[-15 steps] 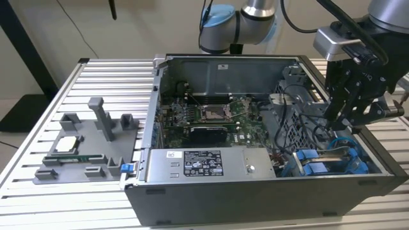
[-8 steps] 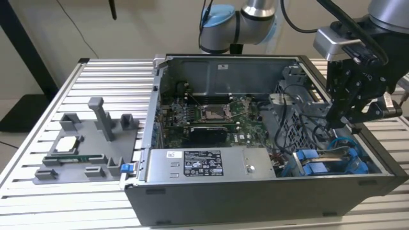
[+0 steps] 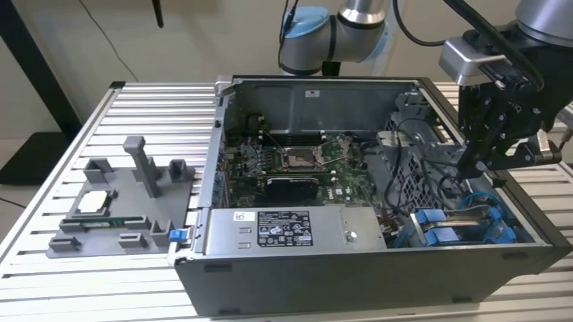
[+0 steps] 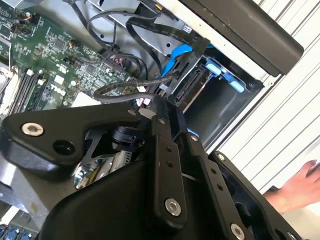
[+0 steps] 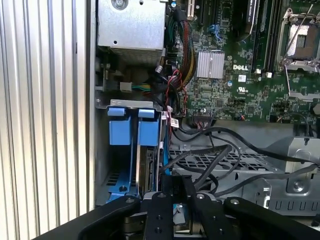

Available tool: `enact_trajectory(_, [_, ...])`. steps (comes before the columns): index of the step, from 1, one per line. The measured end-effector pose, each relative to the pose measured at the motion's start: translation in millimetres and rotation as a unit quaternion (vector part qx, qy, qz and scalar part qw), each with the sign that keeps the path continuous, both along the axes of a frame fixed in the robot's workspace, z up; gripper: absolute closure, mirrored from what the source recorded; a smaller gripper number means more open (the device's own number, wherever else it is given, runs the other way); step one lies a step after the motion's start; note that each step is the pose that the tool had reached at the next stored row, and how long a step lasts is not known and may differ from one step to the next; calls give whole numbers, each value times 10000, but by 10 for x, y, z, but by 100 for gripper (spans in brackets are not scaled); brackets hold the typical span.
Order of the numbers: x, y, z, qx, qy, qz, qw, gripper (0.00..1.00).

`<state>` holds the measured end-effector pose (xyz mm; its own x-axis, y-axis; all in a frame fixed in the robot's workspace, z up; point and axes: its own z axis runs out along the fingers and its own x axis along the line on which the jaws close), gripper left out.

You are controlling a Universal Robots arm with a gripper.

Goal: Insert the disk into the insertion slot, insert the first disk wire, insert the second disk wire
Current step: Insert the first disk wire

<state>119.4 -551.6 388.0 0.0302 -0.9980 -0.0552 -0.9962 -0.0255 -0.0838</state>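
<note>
While the arm hangs over the open computer case (image 3: 376, 268), its gripper (image 3: 467, 171) is above the case's side toward the exterior view's right, near the insertion slot (image 3: 447, 231). The slot's corner is the near one in the exterior view. The case stands on a slatted metal table (image 3: 54, 295).

In both wrist views the claw's fingers are drawn together on the black plug of a disk wire (image 5: 174, 181), whose braided cord (image 4: 125, 86) loops away over the motherboard (image 5: 235, 75). The gripper (image 5: 175, 194) holds this plug above and away from the slot's (image 5: 125, 132) blue rails. The plug is not seated.

The disk (image 5: 148, 172) stands on edge inside the slot, between the blue frame and the case's grey drive cage. In the second wrist view the gripper (image 4: 161, 107) points at the disk's connector end (image 4: 192, 85).

Well apart, toward the table's edge on the exterior view's left, a grey fixture tray (image 3: 134, 225) carries a small square processor chip (image 3: 94, 200). A person's hand (image 4: 300, 187) shows beyond the table's edge in the second wrist view.
</note>
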Motion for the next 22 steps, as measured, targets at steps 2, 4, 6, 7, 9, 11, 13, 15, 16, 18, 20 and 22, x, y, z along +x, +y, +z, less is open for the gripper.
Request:
enact_trajectory(2, [0, 0, 0, 0, 0, 0, 10000, 100])
enact_trajectory(4, [0, 0, 0, 0, -2, 0, 10000, 100])
enact_trajectory(6, [0, 0, 0, 0, -3, 0, 10000, 100])
enact_trajectory(7, [0, 0, 0, 0, -3, 0, 10000, 100])
enact_trajectory(9, [0, 0, 0, 0, -3, 0, 10000, 100])
enact_trajectory(11, [0, 0, 0, 0, -3, 0, 10000, 100])
enact_trajectory(13, [0, 0, 0, 0, -3, 0, 10000, 100])
enact_trajectory(15, [1, 0, 0, -1, 0, -1, 10000, 100])
enact_trajectory(16, [3, -1, -3, 0, 7, 0, 10000, 100])
enact_trajectory(18, [18, -13, -10, 0, 55, 0, 10000, 100])
enact_trajectory(20, [36, -24, -14, 0, 107, 0, 9999, 100])
enact_trajectory(22, [57, -36, -18, 0, 173, 0, 9999, 100])
